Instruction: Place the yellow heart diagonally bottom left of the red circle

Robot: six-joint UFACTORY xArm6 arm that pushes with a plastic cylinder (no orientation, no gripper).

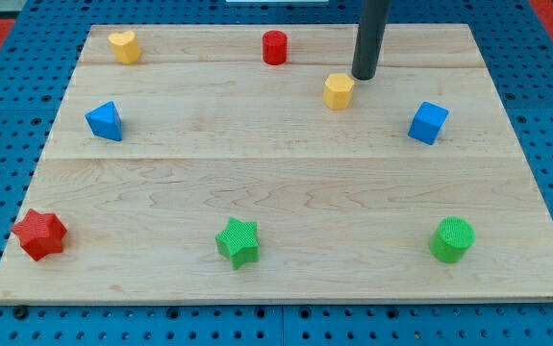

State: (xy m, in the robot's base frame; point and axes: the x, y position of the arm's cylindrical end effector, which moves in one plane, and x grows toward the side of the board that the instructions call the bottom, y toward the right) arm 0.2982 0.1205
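The yellow heart (124,45) sits near the board's top left corner. The red circle (274,47) stands at the top middle, well to the heart's right. My tip (364,75) rests on the board at the upper right, just up and right of a yellow hexagon (339,91), close to it. The tip is right of the red circle and far from the yellow heart.
A blue triangle (105,121) lies at the left, a blue cube (428,123) at the right. A red star (39,234) sits at the bottom left, a green star (238,241) at the bottom middle, a green circle (451,239) at the bottom right. The wooden board (276,183) lies on blue pegboard.
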